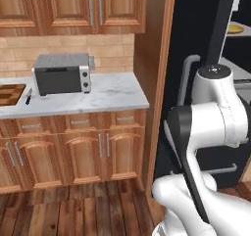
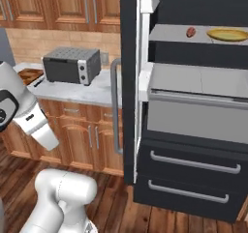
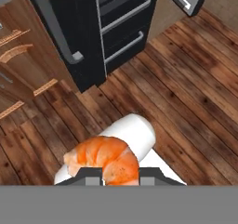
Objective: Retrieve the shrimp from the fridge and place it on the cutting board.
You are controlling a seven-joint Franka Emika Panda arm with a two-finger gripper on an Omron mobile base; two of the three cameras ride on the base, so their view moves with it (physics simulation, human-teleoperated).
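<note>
cutting board (image 1: 11,94) at far left of desk (image 1: 112,95), left of toaster oven (image 1: 62,73); fridge (image 2: 193,106) open right of desk, yellow plate (image 2: 227,34) on its shelf; claw (image 3: 120,177) clenched on shrimp (image 3: 104,159), above wooden floor (image 3: 186,93) before fridge

The shrimp (image 3: 104,160) looks glossy and moist, orange with paler bands, its surface lightly ridged. The fridge (image 2: 193,130) has a dark, matt, smooth shell with brushed metal-looking handles and pale grey smooth shelves inside. Left of the fridge, the cabinets (image 1: 73,152) are warm brown wood with a visible grain and a slight sheen, and the tabletop (image 1: 112,95) looks like polished pale marble with faint veining. The toaster oven (image 1: 62,73) has a dull grey metal casing and a dark glass front. The floor (image 3: 186,93) is dark wooden planks, grained and slightly glossy.
</note>
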